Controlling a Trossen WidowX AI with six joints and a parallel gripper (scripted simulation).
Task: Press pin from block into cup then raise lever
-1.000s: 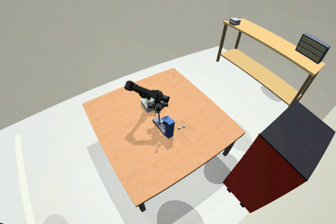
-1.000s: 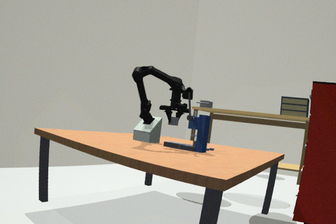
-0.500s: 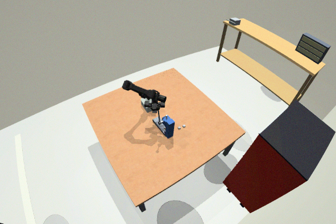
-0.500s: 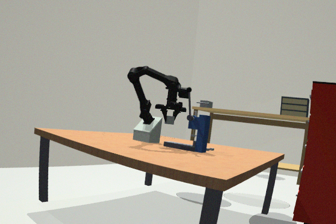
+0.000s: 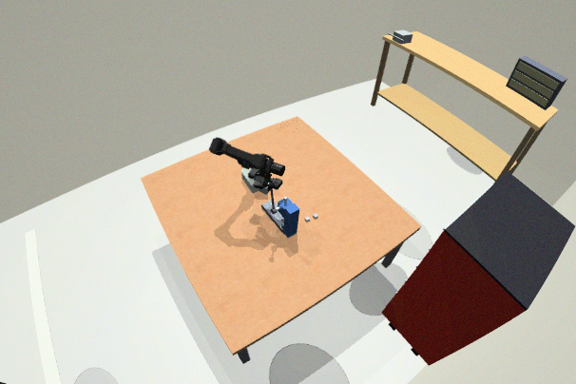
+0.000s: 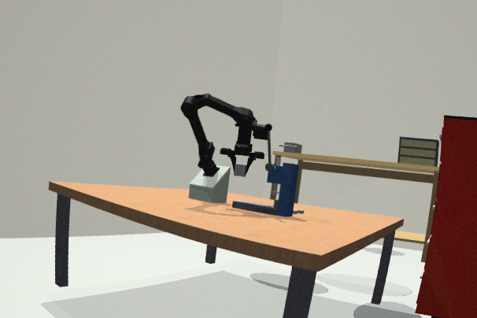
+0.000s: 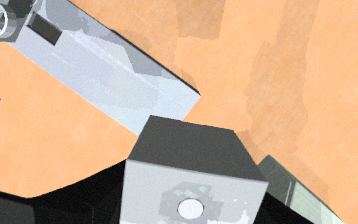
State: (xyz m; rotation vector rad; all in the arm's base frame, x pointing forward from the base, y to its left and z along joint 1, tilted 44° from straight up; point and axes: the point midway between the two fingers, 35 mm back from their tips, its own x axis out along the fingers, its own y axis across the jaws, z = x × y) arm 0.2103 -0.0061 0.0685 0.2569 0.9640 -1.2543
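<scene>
My gripper is shut on the grey block and holds it in the air. The block's top shows a round white pin in the wrist view. The block is above the near end of the pale press bed, short of the blue press column. A dark slot shows in the bed. The lever stands up beside the gripper; contact cannot be told. The punch and the cup cannot be made out clearly.
Two small pale pieces lie beyond the column on the wooden table. The arm's pale angled base is behind the bed. A shelf bench and a red cabinet stand off the table.
</scene>
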